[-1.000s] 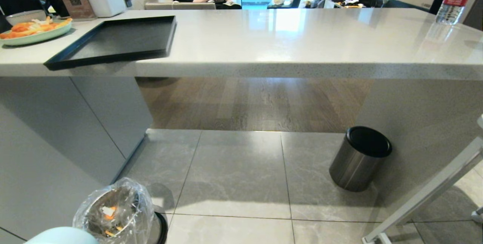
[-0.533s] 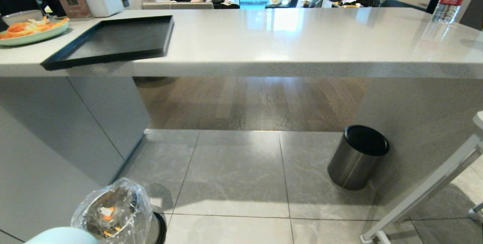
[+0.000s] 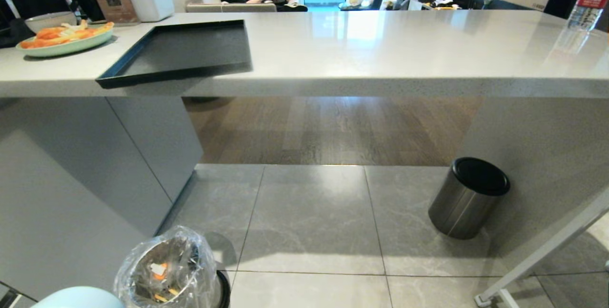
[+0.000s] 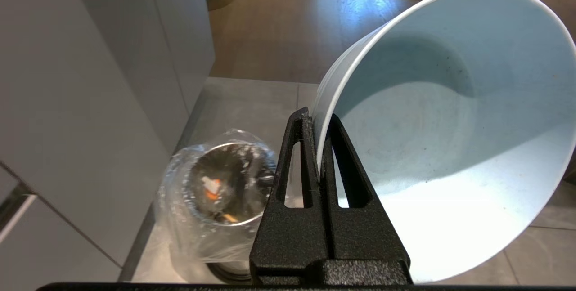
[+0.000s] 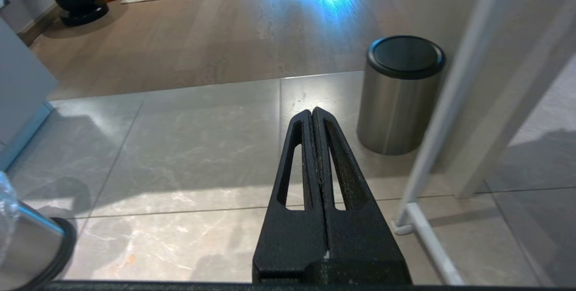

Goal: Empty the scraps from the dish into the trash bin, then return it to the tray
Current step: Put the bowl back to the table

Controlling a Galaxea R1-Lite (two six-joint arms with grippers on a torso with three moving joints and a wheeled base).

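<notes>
I've got the left gripper (image 4: 320, 147) pinched on the rim of the dish (image 4: 450, 147), low at my left just beside the trash bin (image 3: 166, 272), where the scraps (image 3: 159, 270) already lie, so the move now turns on the tray (image 3: 181, 51): up on the counter (image 3: 380, 51), ahead and above, on the left side. The dish hangs tipped, mouth facing sideways toward the camera and empty, so I judge it needs levelling first. The right gripper (image 5: 317, 147) is pressed together on nothing (parked over the floor).
</notes>
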